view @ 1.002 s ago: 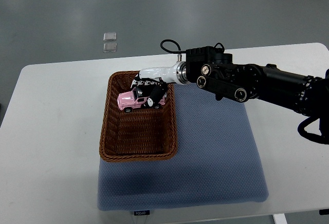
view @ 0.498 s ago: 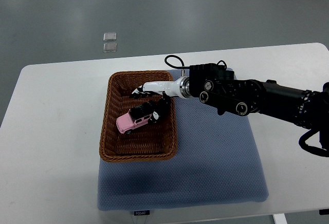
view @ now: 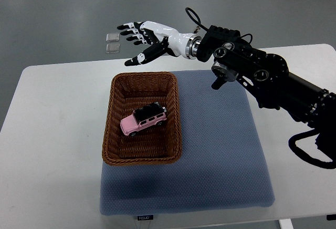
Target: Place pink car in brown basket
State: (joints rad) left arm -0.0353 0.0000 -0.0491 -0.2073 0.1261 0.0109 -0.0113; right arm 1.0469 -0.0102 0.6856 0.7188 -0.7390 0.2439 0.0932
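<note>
Pink car [view: 144, 121] mid brown basket [view: 115, 124], right hand [view: 146, 39] spread beyond rim

Single top view, steep downward look, table [view: 58, 134] mid-range

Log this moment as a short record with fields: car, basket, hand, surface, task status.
car: pink car lies inside the basket, on its floor, nothing touching it
basket: brown basket sits on the left part of the blue mat
hand: right hand is open, fingers spread, empty, beyond the basket's far rim
left arm: not in view
surface: white table under the mat
task status: car is in the basket; looks done
</note>
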